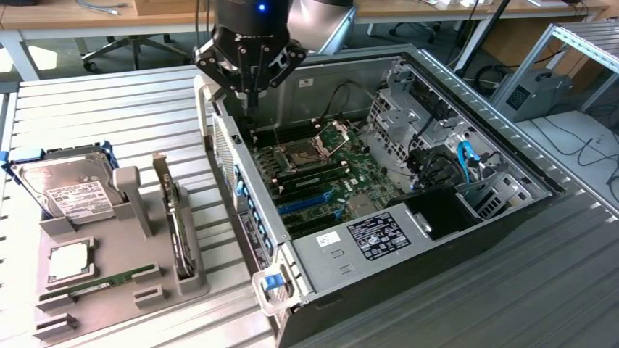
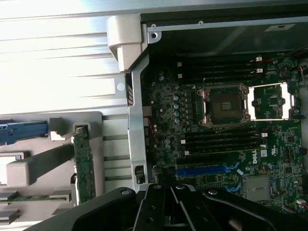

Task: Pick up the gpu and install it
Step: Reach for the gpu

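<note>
Clearly, in the exterior view the gripper (image 1: pixel 249 98) hangs over the far corner of the open computer case (image 1: pixel 320 250), on the exterior view's left side of it. Its fingers are pressed together and pinch nothing. The gpu (image 1: pixel 173 217) stands on edge in a slot of the grey holder (image 1: pixel 116 243), which sits on the slatted table (image 1: pixel 106 116). The card is just beside the case's outer wall and well apart from the gripper. A hard drive (image 1: pixel 66 187) with a white label leans in the same holder, further to the exterior view's left. A slim green memory stick (image 1: pixel 109 278) lies low in the holder near its front. Inside the case the motherboard (image 1: pixel 334 181) is exposed.

From the wrist view, the gripper (image 2: pixel 166 207) shows as a dark body above the case wall. The gpu (image 2: pixel 83 163) appears edge-on in its holder slot, outside the case. On the motherboard (image 2: pixel 269 159) sit the open CPU socket (image 2: pixel 226 105) and a blue expansion slot (image 2: pixel 202 170).
</note>
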Robot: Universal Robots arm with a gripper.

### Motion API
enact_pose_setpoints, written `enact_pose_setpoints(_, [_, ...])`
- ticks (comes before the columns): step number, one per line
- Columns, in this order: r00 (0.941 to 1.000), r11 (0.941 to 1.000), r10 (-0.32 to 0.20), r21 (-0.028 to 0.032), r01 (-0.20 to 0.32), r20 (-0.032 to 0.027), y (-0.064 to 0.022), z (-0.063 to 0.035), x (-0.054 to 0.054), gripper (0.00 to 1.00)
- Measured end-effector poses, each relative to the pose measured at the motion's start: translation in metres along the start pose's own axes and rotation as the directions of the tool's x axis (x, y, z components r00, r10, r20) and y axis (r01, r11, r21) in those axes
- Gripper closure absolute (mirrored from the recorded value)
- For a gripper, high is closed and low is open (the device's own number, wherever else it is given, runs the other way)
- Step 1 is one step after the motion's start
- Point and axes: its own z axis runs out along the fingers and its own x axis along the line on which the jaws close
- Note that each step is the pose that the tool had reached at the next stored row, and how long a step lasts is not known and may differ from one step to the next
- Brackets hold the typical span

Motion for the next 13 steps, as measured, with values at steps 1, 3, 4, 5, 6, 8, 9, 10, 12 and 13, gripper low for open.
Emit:
enact_pose_setpoints(1, [1.0, 1.0, 0.0, 0.0, 0.0, 0.0, -0.0001, 0.0, 0.0006, 0.89])
enact_pose_setpoints(3, [1.0, 1.0, 0.0, 0.0, 0.0, 0.0, -0.0001, -0.0001, 0.0015, 0.89])
enact_pose_setpoints(4, [1.0, 1.0, 0.0, 0.0, 0.0, 0.0, -0.0001, -0.0001, 0.0018, 0.89])
enact_pose_setpoints(5, [1.0, 1.0, 0.0, 0.0, 0.0, 0.0, -0.0002, 0.0, 0.0023, 0.89])
enact_pose_setpoints(6, [1.0, 1.0, 0.0, 0.0, 0.0, 0.0, -0.0002, -0.0001, 0.0028, 0.89])
enact_pose_setpoints(8, [1.0, 1.0, 0.0, 0.0, 0.0, 0.0, -0.0003, -0.0001, 0.0036, 0.89])
enact_pose_setpoints(9, [1.0, 1.0, 0.0, 0.0, 0.0, 0.0, -0.0003, -0.0001, 0.004, 0.89])
enact_pose_setpoints(10, [1.0, 1.0, 0.0, 0.0, 0.0, 0.0, -0.0003, -0.0001, 0.0045, 0.89])
enact_pose_setpoints(12, [1.0, 1.0, 0.0, 0.0, 0.0, 0.0, -0.0004, -0.0002, 0.0054, 0.89])
enact_pose_setpoints(13, [1.0, 1.0, 0.0, 0.0, 0.0, 0.0, -0.0004, -0.0002, 0.0059, 0.89])
